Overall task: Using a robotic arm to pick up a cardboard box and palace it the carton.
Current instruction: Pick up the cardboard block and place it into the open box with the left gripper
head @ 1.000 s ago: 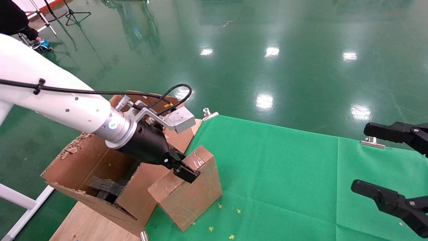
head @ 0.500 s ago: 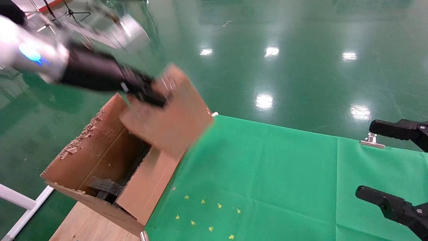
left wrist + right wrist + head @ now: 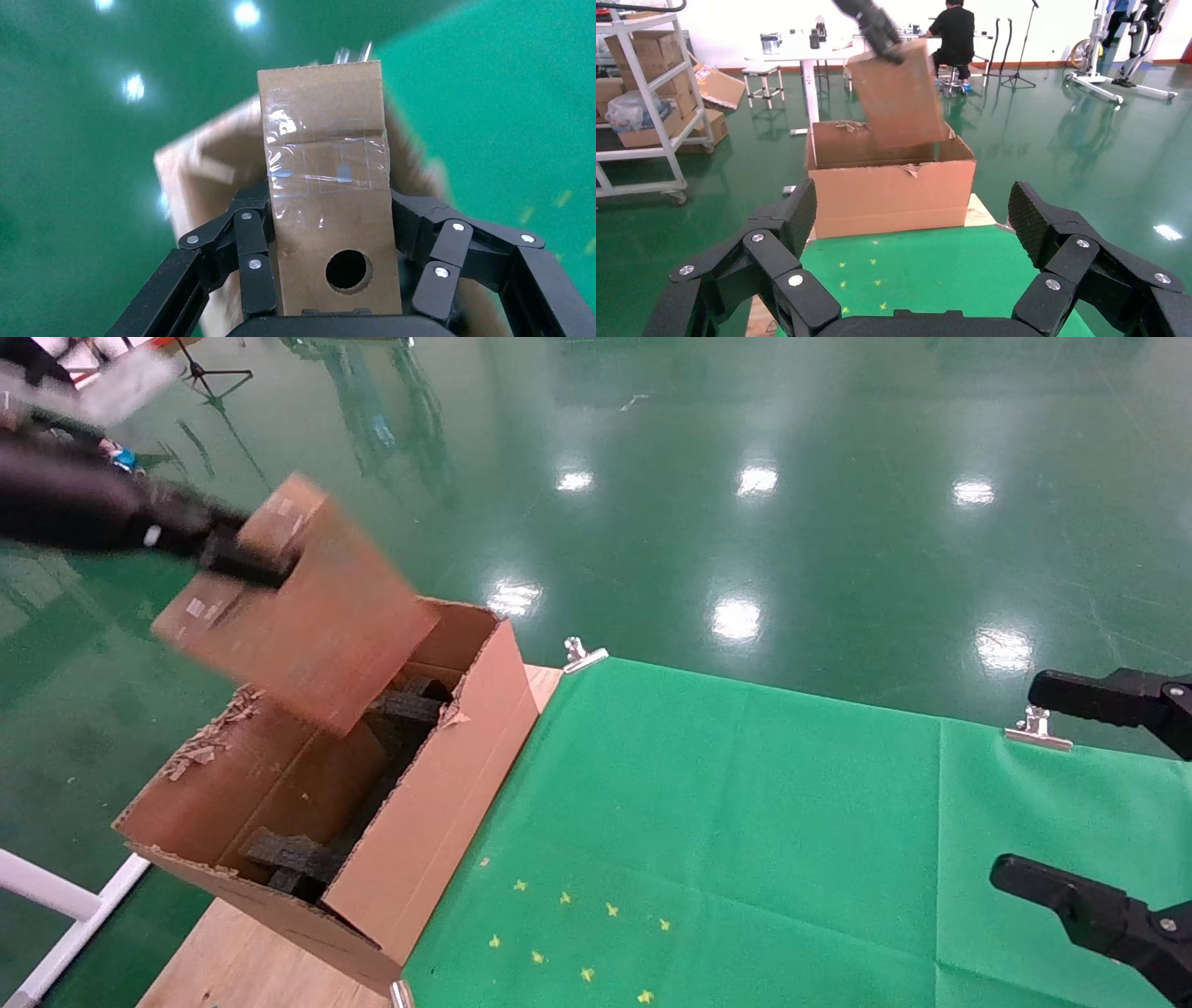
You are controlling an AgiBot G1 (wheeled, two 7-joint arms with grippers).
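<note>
Cardboard box [image 3: 327, 203] clamped by left gripper [image 3: 330, 246] (aloft).

A green cloth [image 3: 792, 803] covers the surface, fastened along its far edge by two silver clips [image 3: 582, 656], the second [image 3: 1036, 733] lying just beside the right jaws. Small yellow star-shaped specks [image 3: 568, 933] dot the cloth, well apart from both jaws. Bare wood [image 3: 242, 961] shows at the surface's near edge. Beyond lies a glossy green floor [image 3: 745, 477] with light reflections. Far off, a seated person in black [image 3: 956, 31] faces a white table [image 3: 807, 53], and a white shelving rack [image 3: 645, 105] holds boxes.
</note>
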